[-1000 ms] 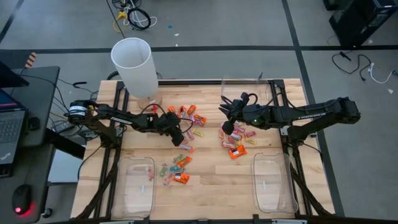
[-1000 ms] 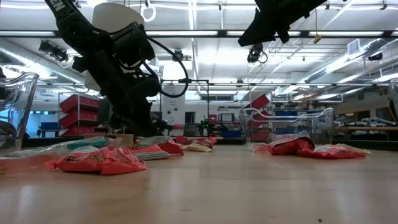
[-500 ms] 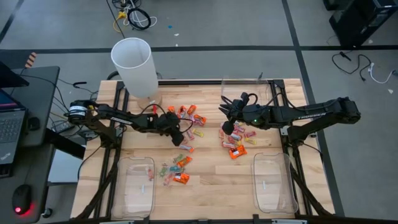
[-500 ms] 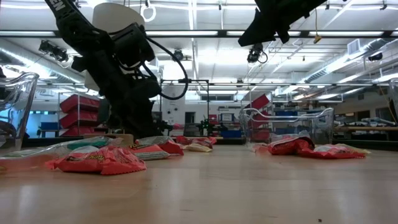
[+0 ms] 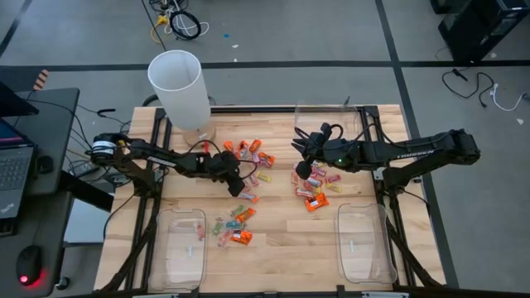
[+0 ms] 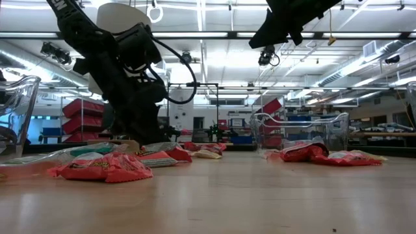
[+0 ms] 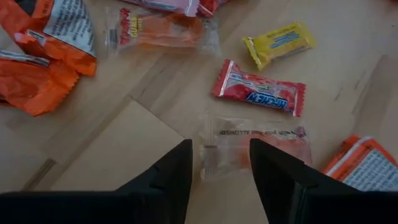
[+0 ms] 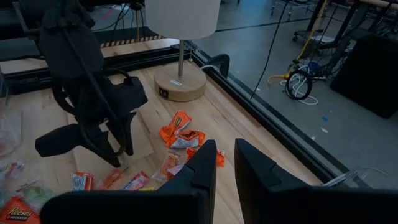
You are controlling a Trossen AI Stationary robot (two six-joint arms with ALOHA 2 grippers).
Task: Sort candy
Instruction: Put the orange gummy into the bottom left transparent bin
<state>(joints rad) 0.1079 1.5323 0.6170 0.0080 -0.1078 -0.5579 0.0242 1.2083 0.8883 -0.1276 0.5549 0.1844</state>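
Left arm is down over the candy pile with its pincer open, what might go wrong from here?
The open left pincer straddles a clear-wrapped candy lying flat on the wood; the fingers may slide over the slick wrapper. The red candy lies close beside it and might get nudged or pinched along.

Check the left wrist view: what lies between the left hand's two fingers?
A clear-wrapped candy lies on the wood between the open left hand's fingers, partly ahead of them.
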